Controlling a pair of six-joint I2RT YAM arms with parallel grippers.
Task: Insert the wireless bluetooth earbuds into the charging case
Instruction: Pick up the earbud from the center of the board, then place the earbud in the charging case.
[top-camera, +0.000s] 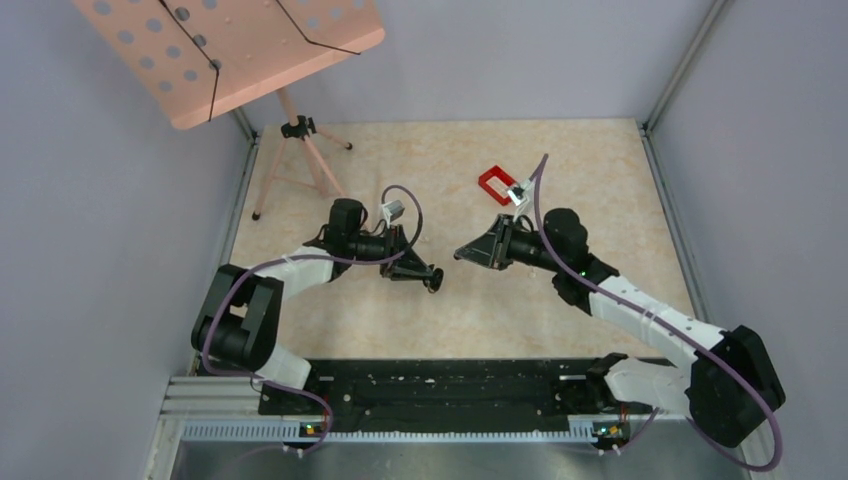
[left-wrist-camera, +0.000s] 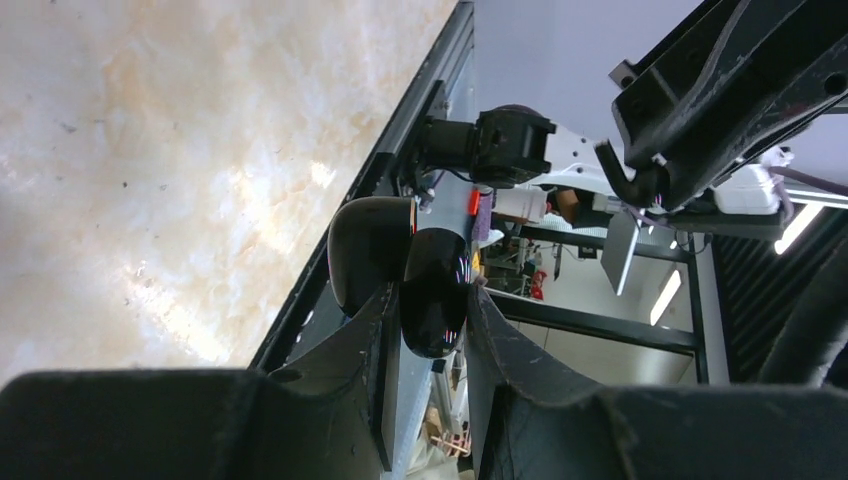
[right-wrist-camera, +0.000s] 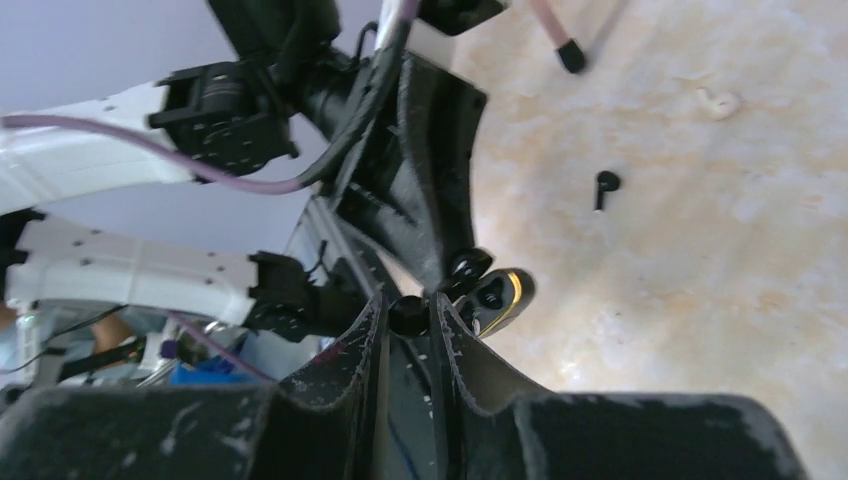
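My left gripper is shut on the charging case, a glossy black pebble held above the table near its middle, with its lid swung open. In the right wrist view the open case shows a yellow inner rim and dark sockets. My right gripper faces it from the right, a short gap away. Its fingers are shut on a small dark earbud, which sits just beside the case opening. Another dark earbud lies on the table, and a pale cream piece lies farther off.
A red rectangular tray sits on the table behind the right gripper. A pink perforated music stand on a tripod occupies the back left corner. Grey walls close the table on three sides.
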